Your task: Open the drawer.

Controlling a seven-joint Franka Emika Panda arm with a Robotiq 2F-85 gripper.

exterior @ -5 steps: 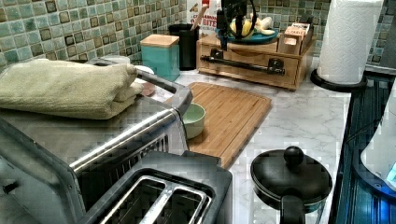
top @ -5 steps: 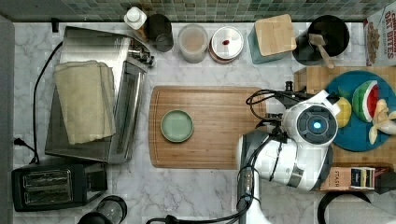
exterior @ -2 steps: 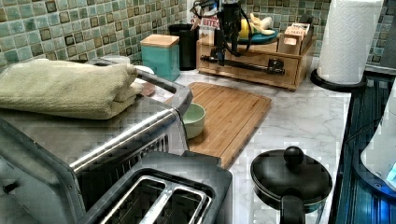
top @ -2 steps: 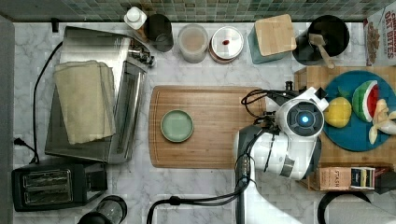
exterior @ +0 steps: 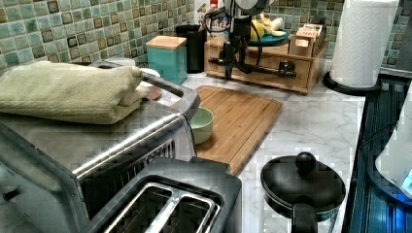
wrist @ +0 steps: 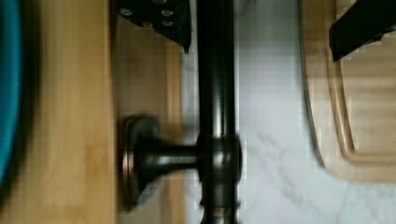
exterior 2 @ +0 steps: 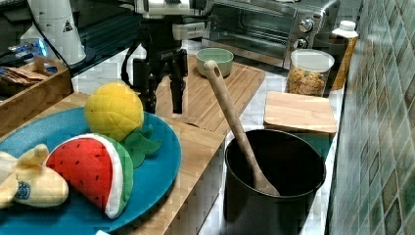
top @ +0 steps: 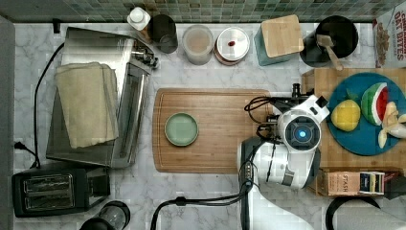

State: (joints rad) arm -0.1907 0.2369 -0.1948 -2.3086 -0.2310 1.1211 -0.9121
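The drawer (exterior: 265,80) is the light-wood front of a box at the back of the counter, with a long black bar handle (exterior: 262,70) on posts. My gripper (exterior: 232,62) hangs straight down at the handle's end in the left view's left. The wrist view shows the bar (wrist: 215,93) and one post close up. My gripper (wrist: 259,46) is open there, one finger (wrist: 161,18) between bar and drawer front, the other finger (wrist: 362,23) wide of the bar over the board's edge. In the right view my gripper (exterior 2: 164,95) stands in front of the box.
A bamboo cutting board (top: 225,158) with a green bowl (top: 181,129) lies just in front of the drawer. A blue plate (top: 359,141) of toy fruit sits on the box top. A toaster oven (top: 129,96), a black utensil pot (top: 342,28) and a paper towel roll (exterior: 367,41) stand around.
The arm has moved off the box top toward the top view's left and come down in front of the drawer, so the fingers now straddle the handle bar.
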